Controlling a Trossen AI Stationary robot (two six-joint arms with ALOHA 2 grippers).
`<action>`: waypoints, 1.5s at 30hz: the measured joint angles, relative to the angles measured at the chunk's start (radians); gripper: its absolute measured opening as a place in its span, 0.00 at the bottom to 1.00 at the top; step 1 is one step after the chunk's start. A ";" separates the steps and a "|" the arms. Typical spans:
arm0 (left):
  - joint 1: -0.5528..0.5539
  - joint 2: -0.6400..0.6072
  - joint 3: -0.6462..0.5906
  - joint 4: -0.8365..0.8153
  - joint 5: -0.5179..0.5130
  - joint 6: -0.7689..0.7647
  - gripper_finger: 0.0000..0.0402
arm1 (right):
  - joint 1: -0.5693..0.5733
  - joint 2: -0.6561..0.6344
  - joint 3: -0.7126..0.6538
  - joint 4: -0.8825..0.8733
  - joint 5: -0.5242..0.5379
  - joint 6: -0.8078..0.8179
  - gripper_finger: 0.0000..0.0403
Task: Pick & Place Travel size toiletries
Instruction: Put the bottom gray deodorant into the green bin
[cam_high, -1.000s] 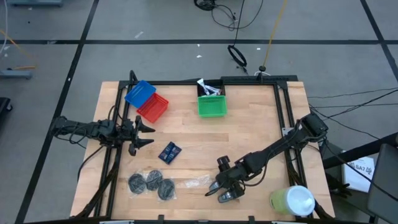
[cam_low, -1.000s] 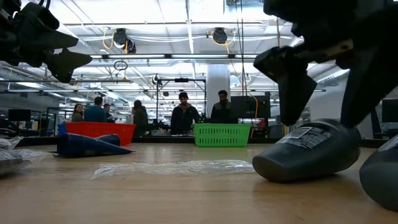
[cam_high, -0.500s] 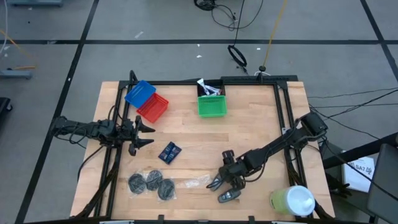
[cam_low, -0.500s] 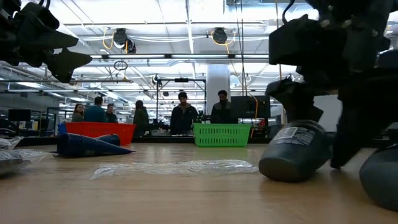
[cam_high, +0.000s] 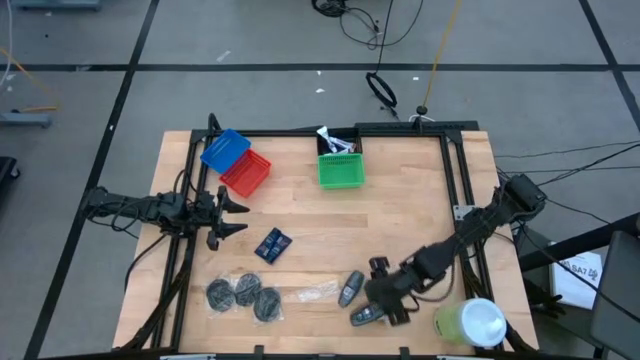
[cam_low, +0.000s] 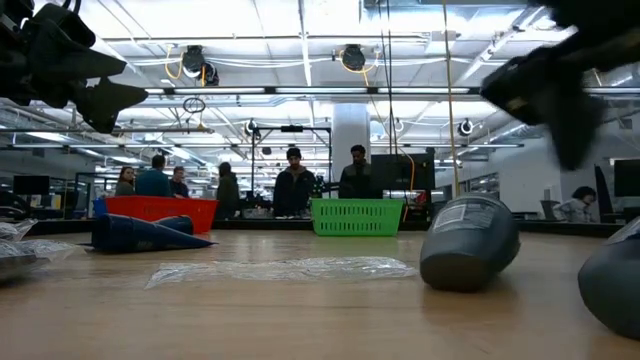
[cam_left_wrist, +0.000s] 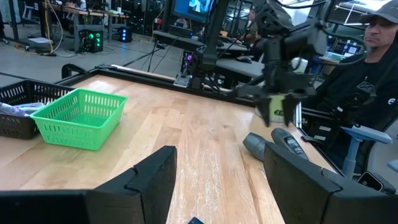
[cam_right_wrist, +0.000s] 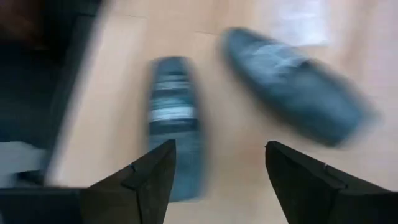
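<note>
Green basket (cam_high: 340, 170) at the counter's (cam_high: 400, 215) far edge, red basket (cam_high: 246, 174) and blue basket (cam_high: 224, 149) touching near the far left corner, yellow-green cylinder (cam_high: 470, 323) at the near right corner, clear wrapper scrap (cam_high: 312, 292) near the front edge

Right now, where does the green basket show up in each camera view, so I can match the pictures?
High view: green basket at the table's far edge, near the middle, against a black basket.
Low view: centre of the picture, far across the table.
Left wrist view: in it, on the table beside the black basket.
Right wrist view: not in it.
Shared landmark: the black basket, in the high and left wrist views.
</note>
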 joint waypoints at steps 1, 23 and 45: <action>0.000 0.000 0.000 0.000 0.000 0.000 0.59 | 0.016 0.011 0.000 0.025 -0.007 0.022 0.59; 0.000 0.000 0.000 0.000 0.001 0.000 0.59 | 0.040 0.176 0.000 0.125 0.040 -0.011 0.57; 0.000 0.000 0.000 0.000 0.001 0.000 0.59 | -0.051 0.149 0.000 0.119 0.140 -0.100 0.49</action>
